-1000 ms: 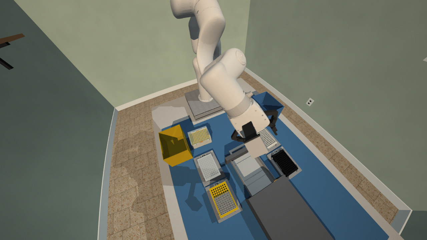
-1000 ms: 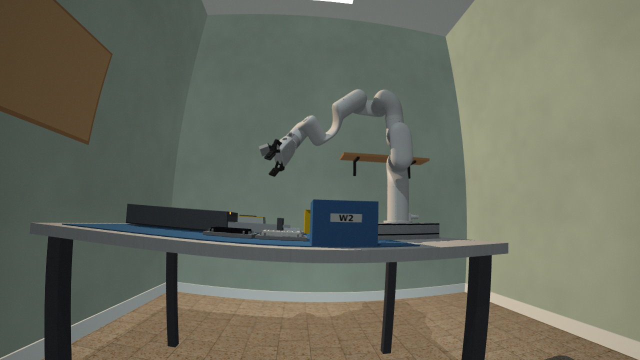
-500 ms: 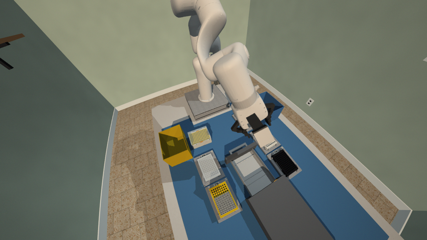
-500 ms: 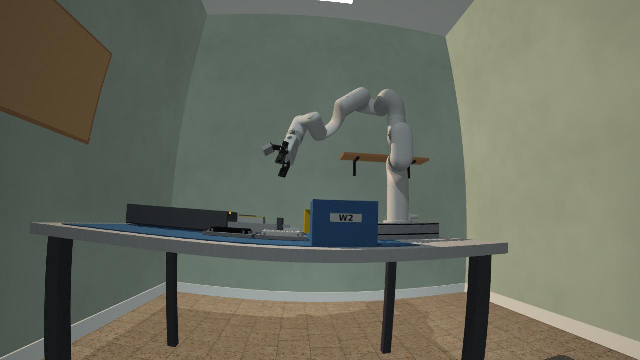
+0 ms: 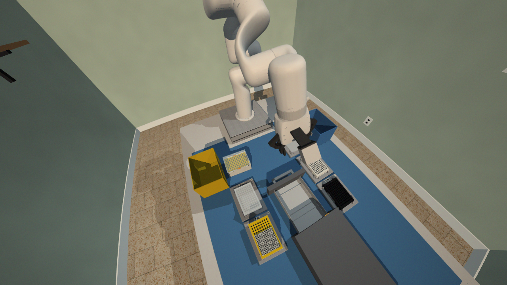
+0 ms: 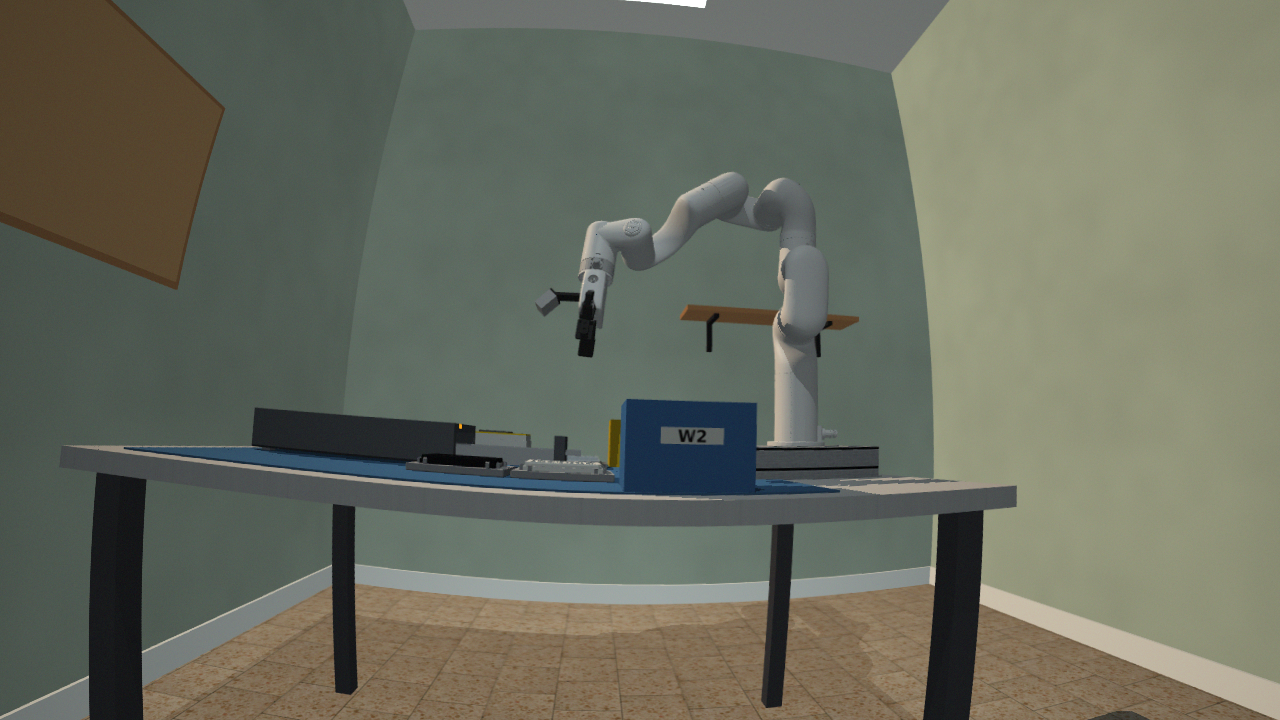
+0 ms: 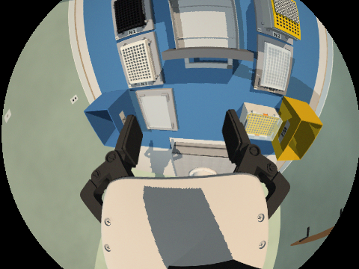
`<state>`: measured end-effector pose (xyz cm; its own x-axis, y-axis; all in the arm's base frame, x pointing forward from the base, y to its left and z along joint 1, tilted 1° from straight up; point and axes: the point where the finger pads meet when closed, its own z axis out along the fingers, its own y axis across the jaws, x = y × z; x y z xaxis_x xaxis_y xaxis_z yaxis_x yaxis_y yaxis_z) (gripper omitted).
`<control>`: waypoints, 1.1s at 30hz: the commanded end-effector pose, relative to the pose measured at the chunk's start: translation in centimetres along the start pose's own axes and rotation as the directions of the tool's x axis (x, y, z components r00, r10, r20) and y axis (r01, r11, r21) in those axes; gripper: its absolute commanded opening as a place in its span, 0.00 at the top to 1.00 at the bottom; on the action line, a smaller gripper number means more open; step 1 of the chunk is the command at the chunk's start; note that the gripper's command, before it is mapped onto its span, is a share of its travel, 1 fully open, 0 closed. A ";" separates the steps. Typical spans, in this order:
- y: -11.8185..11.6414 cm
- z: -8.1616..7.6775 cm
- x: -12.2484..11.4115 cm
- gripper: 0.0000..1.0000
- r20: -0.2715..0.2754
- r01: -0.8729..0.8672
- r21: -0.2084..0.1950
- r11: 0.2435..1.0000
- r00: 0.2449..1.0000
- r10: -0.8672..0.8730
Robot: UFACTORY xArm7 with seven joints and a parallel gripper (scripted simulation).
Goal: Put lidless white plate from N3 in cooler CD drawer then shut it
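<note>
My gripper (image 5: 281,144) (image 6: 586,344) is open and empty, high above the bench, fingers pointing down (image 7: 181,119). It hangs over a flat white-topped piece in a nest (image 7: 155,110) beside the blue bin. A white plate with open wells (image 5: 317,167) sits in the nest behind it (image 7: 137,60). A second white plate with fine wells (image 5: 246,196) (image 7: 275,66) sits in a nest left of the drawer. The nest labels N1 and N2 can be read. The cooler's drawer (image 5: 299,200) stands open and empty, its bar handle (image 5: 285,179) toward the arm's base. The amber lamp (image 6: 460,426) is lit.
The dark cooler housing (image 5: 340,247) lies behind the drawer. A black plate (image 5: 337,193) and a yellow rack (image 5: 265,236) sit in nests beside it. A tip box with yellow tips (image 5: 236,162), a yellow bin (image 5: 207,172) and the blue bin W2 (image 5: 324,129) stand nearer the arm's base.
</note>
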<state>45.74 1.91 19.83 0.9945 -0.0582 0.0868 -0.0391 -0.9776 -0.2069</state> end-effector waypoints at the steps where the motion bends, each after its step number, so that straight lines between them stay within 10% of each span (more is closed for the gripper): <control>1: 0.8 -0.3 -1.3 0.00 0.046 0.025 -0.088 0.996 0.999 -0.021; 6: 2.3 -0.7 -2.8 0.00 0.092 0.053 -0.193 0.980 0.995 -0.036; 22: 2.3 -0.7 -2.8 0.00 0.092 0.053 -0.193 0.980 0.995 -0.036; 33: -1.1 2.0 -2.1 0.00 0.097 0.080 -0.190 0.978 0.993 -0.062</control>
<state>43.28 2.06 18.47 0.9998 0.0215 0.0003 0.0215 -0.9997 -0.0106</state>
